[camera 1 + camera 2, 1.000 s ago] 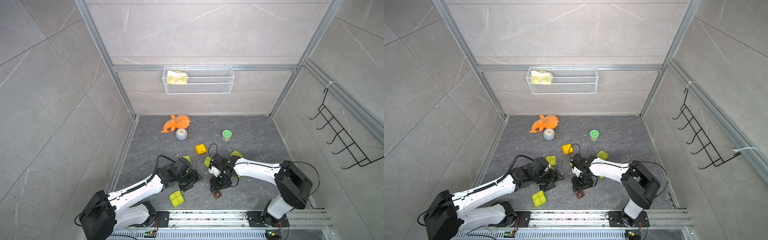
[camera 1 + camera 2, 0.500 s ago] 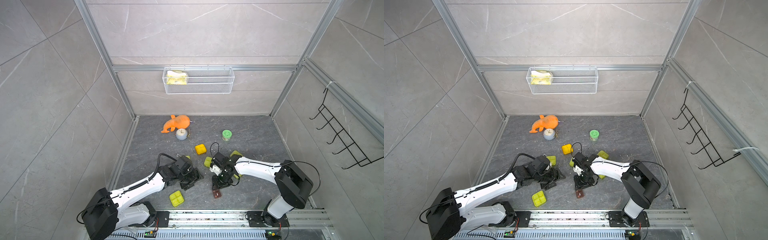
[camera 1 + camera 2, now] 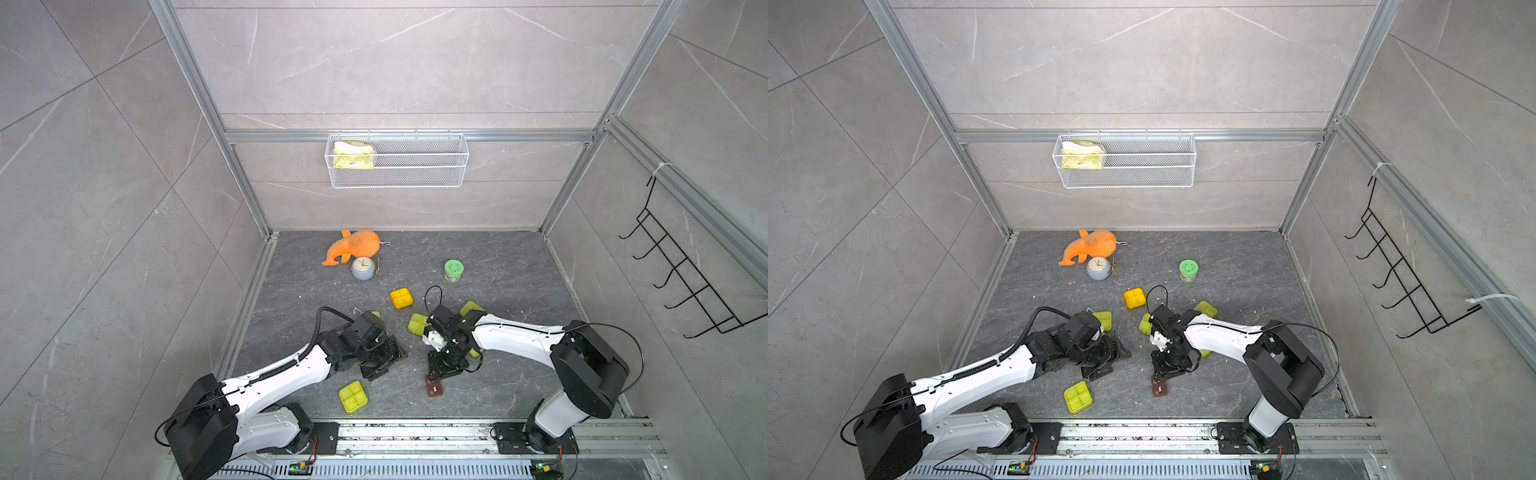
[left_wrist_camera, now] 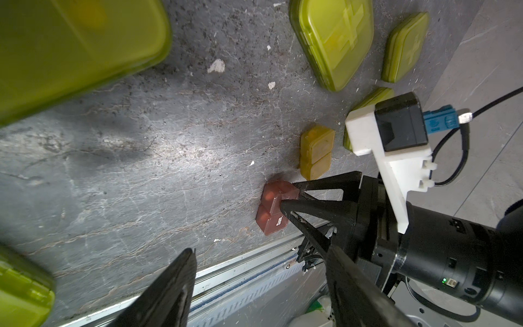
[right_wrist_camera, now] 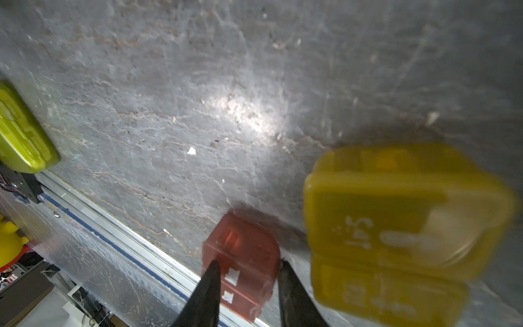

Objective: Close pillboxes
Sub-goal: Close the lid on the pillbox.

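Note:
A small red-brown pillbox [image 3: 434, 390] [image 5: 243, 254] lies on the grey floor near the front rail. My right gripper [image 3: 434, 375] [image 5: 249, 264] points down over it, a finger against each of its sides. Its black fingertips [image 4: 281, 204] press the box's end. A small yellow pillbox [image 5: 396, 232] [image 4: 315, 153] lies right beside it, mostly under the right arm. My left gripper [image 3: 388, 363] [image 4: 259, 250] hovers open and empty left of the red-brown box. More pillboxes lie shut: a golden-yellow one [image 3: 401, 298] and yellow-green ones [image 3: 353, 397] [image 3: 417, 324] [image 3: 471, 309] [image 3: 1104, 320].
An orange plush whale [image 3: 353, 247], a small round clock [image 3: 363, 268] and a jar with a green lid [image 3: 453, 270] sit at the back. A wire basket [image 3: 397, 166] hangs on the back wall and black hooks [image 3: 681, 282] on the right wall. The metal rail [image 3: 415, 432] runs along the front.
My right gripper's jaws have narrowed onto the red-brown pillbox, which has stayed in place. The left arm has barely moved and its jaws are as wide as before.

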